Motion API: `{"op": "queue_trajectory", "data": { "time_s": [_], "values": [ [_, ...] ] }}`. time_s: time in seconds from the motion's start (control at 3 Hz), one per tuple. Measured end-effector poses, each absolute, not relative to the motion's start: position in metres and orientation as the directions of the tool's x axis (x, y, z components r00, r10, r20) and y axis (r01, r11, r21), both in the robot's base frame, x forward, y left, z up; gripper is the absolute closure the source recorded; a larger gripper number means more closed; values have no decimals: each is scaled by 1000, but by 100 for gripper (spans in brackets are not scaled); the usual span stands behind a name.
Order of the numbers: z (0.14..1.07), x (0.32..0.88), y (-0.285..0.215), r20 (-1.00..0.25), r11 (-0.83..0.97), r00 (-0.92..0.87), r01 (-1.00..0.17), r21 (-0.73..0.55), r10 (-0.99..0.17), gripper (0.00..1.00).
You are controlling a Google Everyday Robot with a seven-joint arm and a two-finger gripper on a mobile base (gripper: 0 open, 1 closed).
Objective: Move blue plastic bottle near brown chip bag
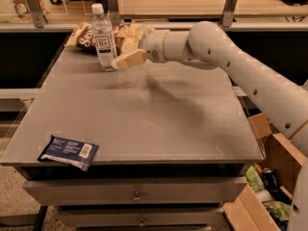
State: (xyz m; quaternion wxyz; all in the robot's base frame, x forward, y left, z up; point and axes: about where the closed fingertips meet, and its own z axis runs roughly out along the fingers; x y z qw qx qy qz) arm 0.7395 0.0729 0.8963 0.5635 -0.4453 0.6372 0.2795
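Status: blue plastic bottle (104, 36) stood upright on the tabletop (159, 114), far-left corner, roughly 11 o'clock from the tabletop centre. Brown chip bag (84, 34) lay right behind it, toward 12, with crumpled bag showing on both sides of the bottle, at 9 and at 3. Bottle and bag looked touching or just short of it; couldn't separate them from this angle.

Gripper (121, 61) sat low at the bottle's base, on its 3–4 o'clock side, against or just beside the plastic. Not clamped on the bottle: the gripper was fully open. Arm (231, 57) reached in from 3 o'clock, over the back part of the tabletop.

Judgement on step: placement end of the task. Bottle was already near the bag, base on the surface, not tilted. So this was the open gripper moving away from the bottle.

Next move, as I'd call it: without nudging the base, back out toward 3–4 o'clock along the arm's own axis. Keep side force low. It's a tall, light bottle on a narrow base, so it tips easily, and the soft bag behind gives no real support. No sweep toward 9 or 12; that would shove the bottle into the bag.

Dark blue packet (68, 151) lay flat at the near-left corner, about 7 o'clock, well apart from all this and not in play.
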Motion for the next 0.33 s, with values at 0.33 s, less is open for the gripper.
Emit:
{"op": "queue_trajectory", "data": {
  "time_s": [0.33],
  "values": [
    [897, 738, 67, -965, 449, 29, -882, -147, -259, 0]
  ]
}}
